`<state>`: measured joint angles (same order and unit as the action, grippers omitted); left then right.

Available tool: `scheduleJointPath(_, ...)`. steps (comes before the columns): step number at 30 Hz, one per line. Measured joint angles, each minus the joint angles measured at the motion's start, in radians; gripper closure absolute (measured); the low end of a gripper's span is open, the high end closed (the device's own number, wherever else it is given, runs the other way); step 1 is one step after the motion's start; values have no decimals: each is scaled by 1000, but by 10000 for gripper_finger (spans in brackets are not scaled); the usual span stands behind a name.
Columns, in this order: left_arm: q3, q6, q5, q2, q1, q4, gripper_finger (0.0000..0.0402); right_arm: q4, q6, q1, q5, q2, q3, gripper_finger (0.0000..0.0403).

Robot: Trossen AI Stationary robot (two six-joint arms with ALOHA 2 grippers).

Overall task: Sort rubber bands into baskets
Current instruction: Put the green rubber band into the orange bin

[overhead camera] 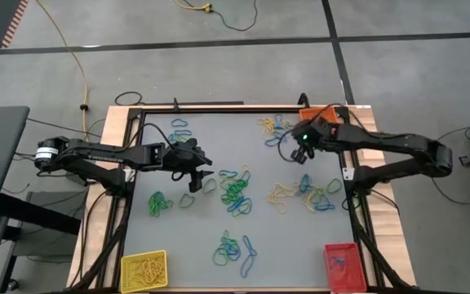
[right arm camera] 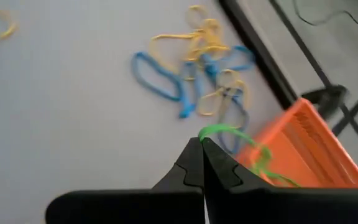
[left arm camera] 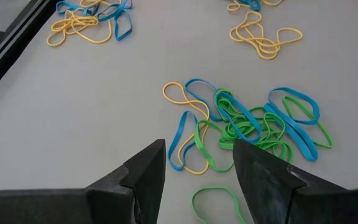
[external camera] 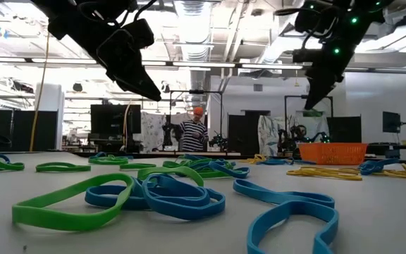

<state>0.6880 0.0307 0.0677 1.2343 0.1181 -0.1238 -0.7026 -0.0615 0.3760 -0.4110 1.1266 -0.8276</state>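
Note:
Yellow, green and blue rubber bands lie scattered over the grey table, with a tangle (overhead camera: 235, 192) at the middle and another (left arm camera: 253, 124) just beyond my left gripper. My left gripper (left arm camera: 199, 158) hovers open above the table left of centre (overhead camera: 194, 170), with nothing between its fingers. My right gripper (right arm camera: 202, 146) is at the far right (overhead camera: 300, 151), shut on one green rubber band (right arm camera: 229, 134), beside the orange basket (right arm camera: 309, 149). The yellow basket (overhead camera: 144, 269) and the red basket (overhead camera: 341, 265) stand at the near edge. My right gripper pinches the green rubber band at one spot of its loop (right arm camera: 205, 133), between the very tips of its two fingers. The fingers slant downward. The band is lifted clear of the table; the rest of its loop (right arm camera: 263, 158) hangs slack beside the fingers, in front of the orange basket.
A black frame (overhead camera: 243, 109) borders the table. Yellow and blue bands (right arm camera: 197, 68) lie below my right gripper near the far right corner. More bands (overhead camera: 235, 249) lie toward the near edge. A person (external camera: 191, 132) stands far off in the room behind.

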Motion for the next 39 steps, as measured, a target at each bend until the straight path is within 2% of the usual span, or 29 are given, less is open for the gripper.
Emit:
scheduleJointPath(8, 0, 0, 0, 0, 0, 0, 223, 2, -11, 199, 24, -4, 0, 386)
scheduleJointPath(17, 0, 0, 0, 0, 0, 0, 223, 47, 0, 371, 69, 75, -1, 386)
scheduleJointPath(31, 0, 0, 0, 0, 0, 0, 223, 127, 19, 497, 69, 253, -2, 381)
scheduleJointPath(39, 0, 0, 0, 0, 0, 0, 223, 168, 9, 531, 69, 303, -2, 346)
